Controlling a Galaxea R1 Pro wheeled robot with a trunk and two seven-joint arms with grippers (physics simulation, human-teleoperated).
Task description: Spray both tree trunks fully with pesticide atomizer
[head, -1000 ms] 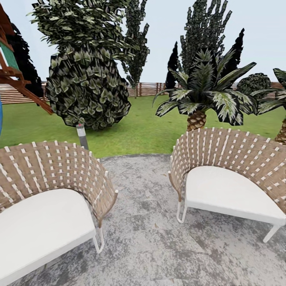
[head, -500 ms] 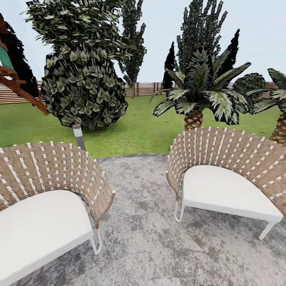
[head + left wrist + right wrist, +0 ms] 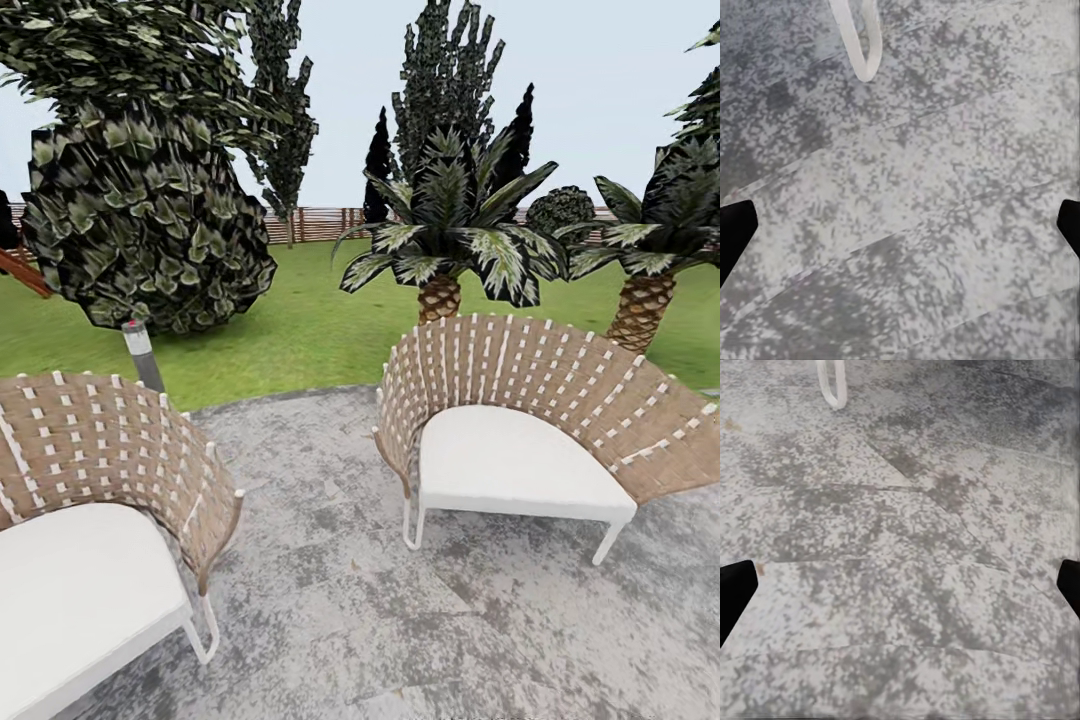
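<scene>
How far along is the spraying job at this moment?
Nothing looks done. The left gripper and right gripper are both open and empty over grey paving. The head view faces two wicker chairs, with palms and a bush on the lawn beyond. The robot appears to be in transit. Left: finding and picking up the atomizer, then spraying both trunks.

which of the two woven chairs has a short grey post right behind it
The woven chair at the left: the grey post rises behind its backrest. The other chair has a palm behind it instead.
</scene>
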